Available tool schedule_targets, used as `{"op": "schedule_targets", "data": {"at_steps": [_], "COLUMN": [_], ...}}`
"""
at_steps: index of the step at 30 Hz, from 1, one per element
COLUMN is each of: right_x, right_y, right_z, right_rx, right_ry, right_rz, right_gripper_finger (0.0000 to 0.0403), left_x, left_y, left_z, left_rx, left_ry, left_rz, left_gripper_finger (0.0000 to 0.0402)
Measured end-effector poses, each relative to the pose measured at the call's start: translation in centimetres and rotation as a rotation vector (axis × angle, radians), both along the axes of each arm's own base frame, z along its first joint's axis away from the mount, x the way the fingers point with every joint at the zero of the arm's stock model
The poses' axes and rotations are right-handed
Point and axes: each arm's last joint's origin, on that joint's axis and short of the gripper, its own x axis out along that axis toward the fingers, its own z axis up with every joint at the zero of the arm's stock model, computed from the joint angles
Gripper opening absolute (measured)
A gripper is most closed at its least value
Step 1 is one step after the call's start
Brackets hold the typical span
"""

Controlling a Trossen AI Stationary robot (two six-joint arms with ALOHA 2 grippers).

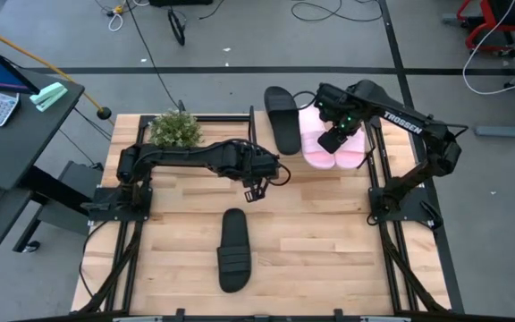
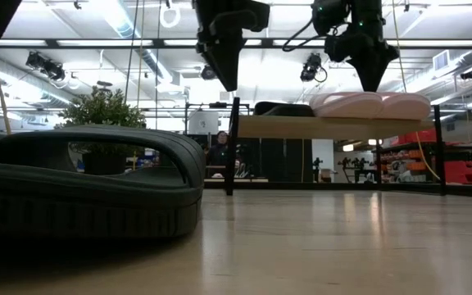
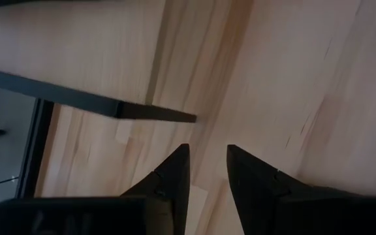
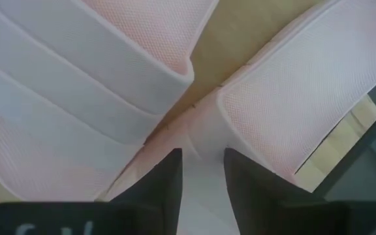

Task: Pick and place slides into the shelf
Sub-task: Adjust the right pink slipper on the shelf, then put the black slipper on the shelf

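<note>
One black slide [image 1: 234, 251] lies alone on the wooden surface [image 1: 320, 233] near its front edge, its long axis running front to back; in the low view it fills the left foreground, resting flat on its sole. The other three sit on the shelf [image 1: 373, 143] at the far right of the surface: a second black slide [image 1: 283, 119] on the left end, long axis also front to back and tilted slightly, and the two pink slides [image 1: 314, 143] side by side and touching just right of it. The right pincer [image 1: 339, 136] hangs directly over the pink pair, its fingers [image 4: 160, 185] narrowly parted with nothing between them. The left pincer [image 1: 254, 191] hovers over bare wood beside the shelf's left upright, fingers [image 3: 175, 175] a little apart and empty. A potted plant [image 1: 175, 130] stands at the far left corner.
</note>
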Motion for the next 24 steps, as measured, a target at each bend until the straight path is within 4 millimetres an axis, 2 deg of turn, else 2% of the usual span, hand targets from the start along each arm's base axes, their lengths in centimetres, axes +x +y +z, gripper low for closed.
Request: {"op": "schedule_targets", "data": {"at_steps": [8,15,24], "right_x": [0.0,-0.5,-0.9], "right_y": [0.1,0.7,2.6], "right_z": [0.0,0.8,2.2], "right_rx": [0.0,-0.016,-0.023], "right_ry": [-0.001,-0.025,-0.111], "right_rz": [0.01,0.059,0.143], "right_gripper_finger": [0.0116,0.0117,0.0117], "left_x": [0.0,0.0,0.0], "left_y": [0.0,-0.1,-0.1], "left_z": [0.0,0.0,0.0], "left_rx": [-0.013,-0.024,-0.03], "left_ry": [-0.004,-0.002,-0.007], "left_rz": [-0.004,-0.008,0.009], "left_gripper_finger": [0.0107,0.0107,0.0107]}}
